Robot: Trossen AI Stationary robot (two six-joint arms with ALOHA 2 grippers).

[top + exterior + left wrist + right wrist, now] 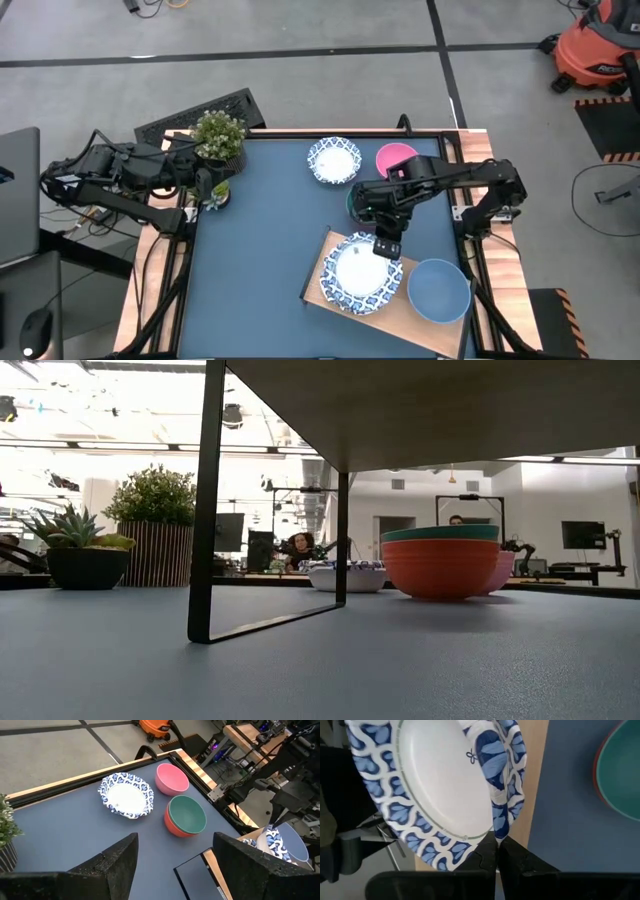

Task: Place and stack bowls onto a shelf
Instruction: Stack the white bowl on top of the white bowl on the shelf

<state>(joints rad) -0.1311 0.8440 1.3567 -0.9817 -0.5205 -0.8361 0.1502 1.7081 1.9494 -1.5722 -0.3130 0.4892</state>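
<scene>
My right gripper (pixel 387 247) is shut on a white bowl with a blue patterned rim (pixel 360 272) over the pale wooden shelf (pixel 325 255) at the near right. A plain blue bowl (pixel 438 290) sits on the shelf beside it. A second white patterned bowl (pixel 126 796), a pink bowl (pixel 171 778) and a teal bowl nested in a red one (pixel 186 815) stand on the dark blue tabletop at the far side. My left gripper (pixel 175 865) is open and empty at the table's left edge, next to the plants. My right gripper pinches the patterned bowl's rim (pixel 502 827) between its two fingers (pixel 485 862), on the side toward the table's far edge. The fingers come from above, slanting down. The bowl lies over the shelf board (pixel 532 780); I cannot tell whether it rests on it.
Two potted plants (pixel 218 140) stand at the far left corner. The shelf stands on thin dark legs (pixel 207 500) with open room beneath it. Wooden rails (pixel 170 270) frame the table. Free tabletop lies at the middle and near left.
</scene>
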